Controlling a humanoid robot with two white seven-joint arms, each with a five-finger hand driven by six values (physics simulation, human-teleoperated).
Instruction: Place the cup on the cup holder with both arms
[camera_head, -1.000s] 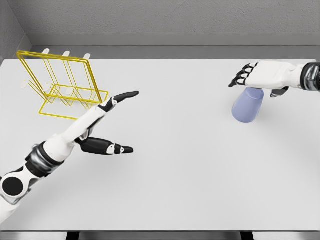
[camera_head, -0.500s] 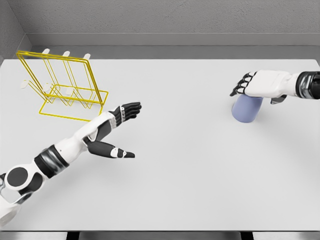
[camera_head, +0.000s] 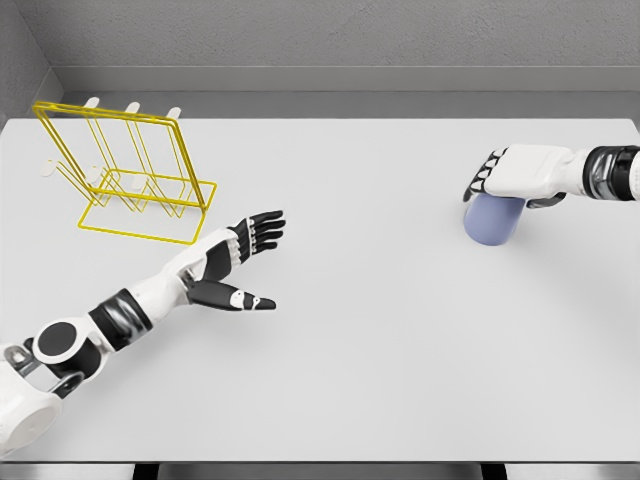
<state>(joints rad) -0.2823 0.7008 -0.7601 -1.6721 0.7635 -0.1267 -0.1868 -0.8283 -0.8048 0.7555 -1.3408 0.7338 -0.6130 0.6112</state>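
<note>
Fingers (camera_head: 487, 177) of the right hand (camera_head: 520, 175) curl over the pale-blue smooth plastic cup (camera_head: 493, 219); left hand (camera_head: 235, 255) splayed; likely light, slippery, best gripped around its wall.

Table (camera_head: 380, 380): flat, plain white top, spanning nearly the whole view; near edge along the bottom, far edge against the wall. Wall (camera_head: 330, 35): grey, rough-textured, running behind the far edge, with a darker grey strip at its base; a second grey wall face meets it at the far left corner
</note>
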